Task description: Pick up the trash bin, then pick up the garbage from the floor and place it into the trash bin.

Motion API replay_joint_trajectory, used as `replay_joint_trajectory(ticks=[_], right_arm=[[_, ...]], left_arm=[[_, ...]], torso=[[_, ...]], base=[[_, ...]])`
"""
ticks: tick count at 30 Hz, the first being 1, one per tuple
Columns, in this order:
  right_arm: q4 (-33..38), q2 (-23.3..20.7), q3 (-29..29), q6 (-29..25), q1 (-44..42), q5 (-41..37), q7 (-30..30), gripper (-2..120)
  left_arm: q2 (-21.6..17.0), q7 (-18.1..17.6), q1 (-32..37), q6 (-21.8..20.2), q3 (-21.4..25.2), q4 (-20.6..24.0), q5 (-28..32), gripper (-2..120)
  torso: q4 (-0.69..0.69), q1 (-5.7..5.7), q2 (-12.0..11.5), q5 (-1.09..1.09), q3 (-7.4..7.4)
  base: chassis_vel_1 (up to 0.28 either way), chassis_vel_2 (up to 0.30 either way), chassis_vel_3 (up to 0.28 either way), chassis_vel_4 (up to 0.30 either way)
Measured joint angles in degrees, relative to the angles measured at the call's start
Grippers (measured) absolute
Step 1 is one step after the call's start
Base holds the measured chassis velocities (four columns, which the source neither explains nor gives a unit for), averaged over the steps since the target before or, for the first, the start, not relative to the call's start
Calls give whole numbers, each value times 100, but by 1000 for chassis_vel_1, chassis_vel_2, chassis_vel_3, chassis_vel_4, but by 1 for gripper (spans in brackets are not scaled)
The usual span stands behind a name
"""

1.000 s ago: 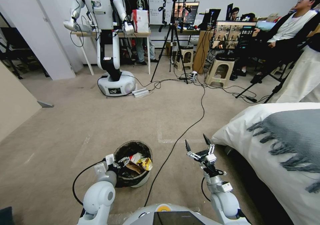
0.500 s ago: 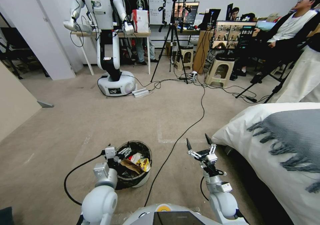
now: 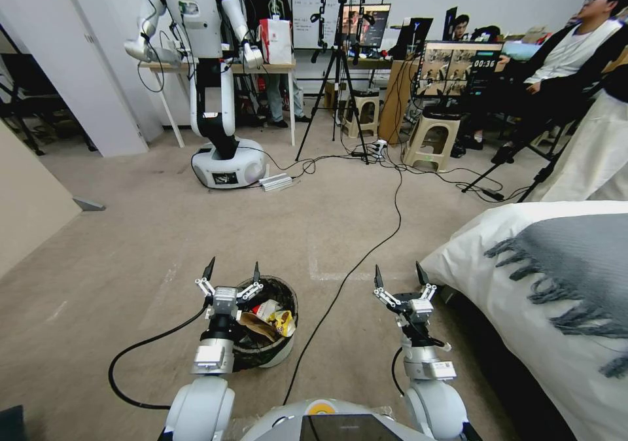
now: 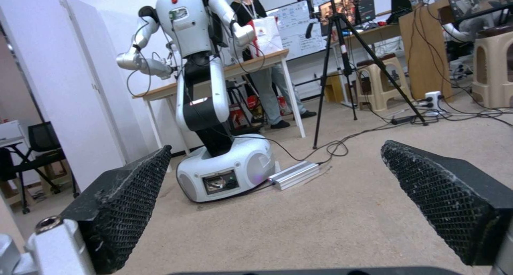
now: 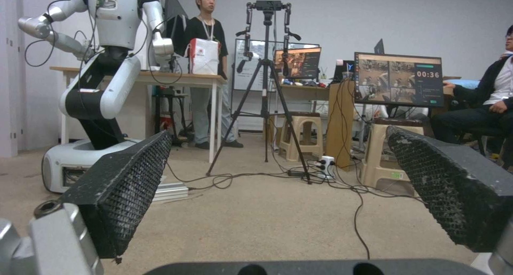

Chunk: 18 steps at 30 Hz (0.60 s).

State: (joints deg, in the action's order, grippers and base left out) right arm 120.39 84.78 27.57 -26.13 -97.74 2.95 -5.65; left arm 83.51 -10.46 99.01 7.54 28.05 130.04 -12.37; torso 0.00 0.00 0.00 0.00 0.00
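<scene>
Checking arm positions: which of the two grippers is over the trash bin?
The left gripper, jaws open, is at the black-lined white round trash bin; the right gripper, also open, is above bare carpet.

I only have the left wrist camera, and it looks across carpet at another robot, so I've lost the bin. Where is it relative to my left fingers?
Observer: The small round white plastic trash bin with a black liner stands on the carpet, just below the left gripper.
Operator: Anything inside?
Observer: A yellow snack wrapper and a brown paper piece lie on top.
Operator: And the right arm?
Observer: The right gripper hovers open and empty between the black cable and the white bed.
</scene>
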Motion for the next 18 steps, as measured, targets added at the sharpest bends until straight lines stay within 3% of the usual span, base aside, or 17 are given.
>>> replay_joint_trajectory(ticks=[18], right_arm=[[10,-31,59,19,12,-24,-31,100]], left_arm=[[-1,-130,18,12,7,12,15,100]], torso=[[0,0,0,0,0]], base=[[0,0,0,0]])
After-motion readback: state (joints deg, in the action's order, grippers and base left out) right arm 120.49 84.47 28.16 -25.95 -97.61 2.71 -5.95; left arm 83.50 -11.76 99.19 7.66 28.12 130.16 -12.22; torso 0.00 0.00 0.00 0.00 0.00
